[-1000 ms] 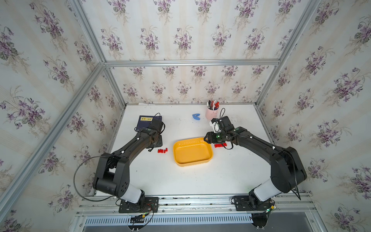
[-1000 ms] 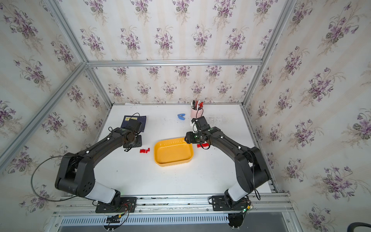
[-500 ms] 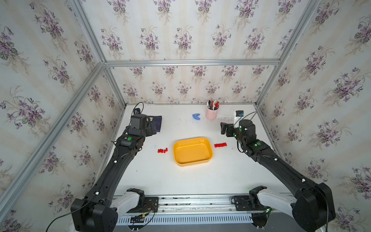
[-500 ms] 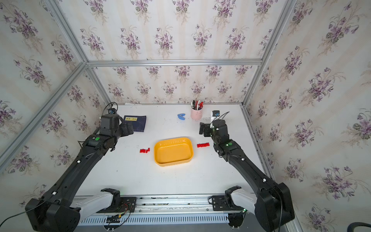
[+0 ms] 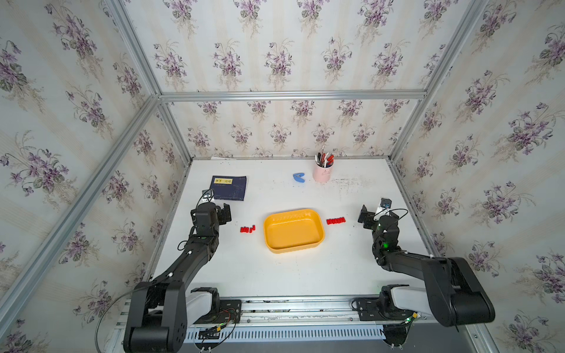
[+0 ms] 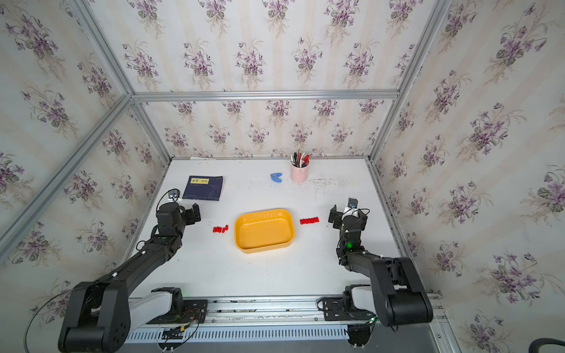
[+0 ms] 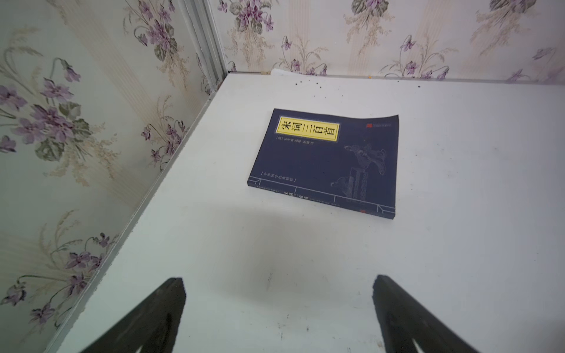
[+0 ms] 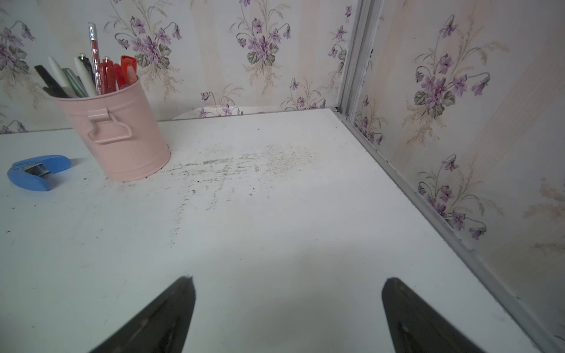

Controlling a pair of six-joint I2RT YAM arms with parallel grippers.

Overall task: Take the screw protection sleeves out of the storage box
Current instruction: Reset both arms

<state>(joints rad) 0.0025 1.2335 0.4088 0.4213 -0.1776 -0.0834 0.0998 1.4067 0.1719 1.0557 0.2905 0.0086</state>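
The storage box (image 5: 292,237) is empty, red sleeves (image 5: 335,220) lie on the bench (image 5: 275,275) either side (job looks done), and my left fingers (image 7: 159,314) and right fingers (image 8: 165,311) spread wide, holding nothing.

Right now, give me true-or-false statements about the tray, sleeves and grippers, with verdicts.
1. The storage box holds no screw protection sleeves. True.
2. The sleeves lie in one pile. False: two groups, one each side of the box.
3. The left gripper is shut on a sleeve. False: open, empty.
4. The right gripper is open and empty. True.
5. The blue stapler sits inside the pink cup. False: it lies beside it.
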